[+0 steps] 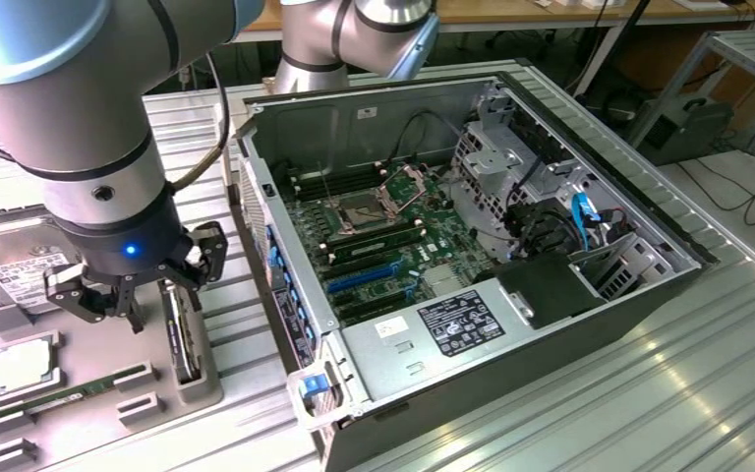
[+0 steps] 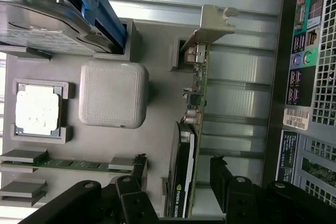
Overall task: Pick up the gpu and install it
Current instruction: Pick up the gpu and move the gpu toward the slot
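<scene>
The black claw (image 2: 178, 162) hangs spread wide and empty, one finger on either side of the gpu (image 2: 195, 93) — a thin black-and-green card with a silvery bracket — standing on edge in the grey moulded tray (image 2: 157, 56).

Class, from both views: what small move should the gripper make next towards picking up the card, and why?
Probably lower down a little. The open gripper straddles the thin black expansion card with a silvery bracket, standing on edge in the grey tray, and its fingers seem clear of both faces, so closing now would likely catch only the top edge.
</scene>
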You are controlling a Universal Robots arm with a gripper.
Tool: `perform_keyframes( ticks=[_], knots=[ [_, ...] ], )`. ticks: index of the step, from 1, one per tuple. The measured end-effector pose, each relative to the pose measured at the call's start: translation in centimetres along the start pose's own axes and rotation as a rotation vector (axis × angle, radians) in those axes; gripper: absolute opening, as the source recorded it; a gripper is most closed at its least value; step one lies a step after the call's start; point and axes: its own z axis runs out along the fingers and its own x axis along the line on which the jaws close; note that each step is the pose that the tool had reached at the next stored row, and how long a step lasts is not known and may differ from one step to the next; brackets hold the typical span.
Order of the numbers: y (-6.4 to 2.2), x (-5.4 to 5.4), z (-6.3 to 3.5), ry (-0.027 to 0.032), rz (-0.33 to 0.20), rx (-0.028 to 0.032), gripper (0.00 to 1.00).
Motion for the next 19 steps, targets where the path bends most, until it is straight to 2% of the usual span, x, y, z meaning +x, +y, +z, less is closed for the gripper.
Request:
perform_keyframes(
  ticks=[19],
  knots=[
    [-0.07,-0.1,1.6,-0.0005,0.038,0.0017,0.6]
  ],
)
